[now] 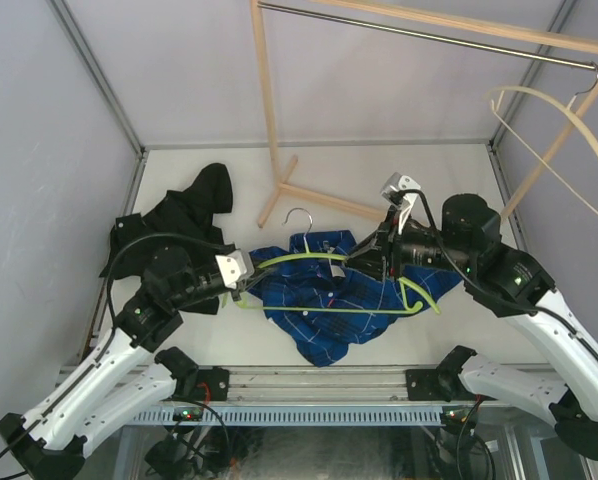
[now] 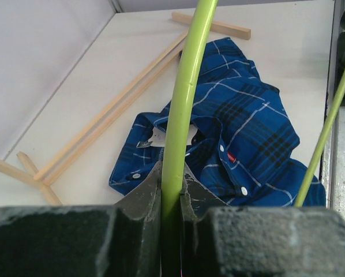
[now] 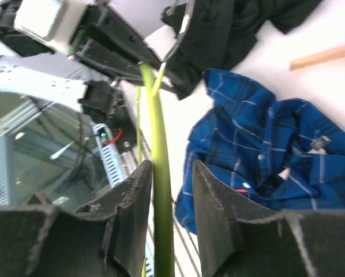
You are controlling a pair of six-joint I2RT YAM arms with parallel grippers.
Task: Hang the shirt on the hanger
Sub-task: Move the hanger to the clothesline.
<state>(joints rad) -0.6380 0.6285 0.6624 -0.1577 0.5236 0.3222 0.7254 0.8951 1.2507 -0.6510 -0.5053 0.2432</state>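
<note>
the lime-green hanger (image 1: 289, 259) lies left-right over the plaid shirt (image 1: 316, 332); left tool (image 1: 247, 287) clamped on its left end, right tool (image 1: 367, 262) half-open astride its arm.

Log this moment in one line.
left claw: shut on hanger | right claw: open around hanger | shirt: crumpled beneath hanger, not hung

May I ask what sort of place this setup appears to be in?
Probably a robot test cell in a lab, not a home: plain panel walls enclose the white table, a left arm and right arm are bolted at its edge, and a wooden clothes rack stands on it.
</note>
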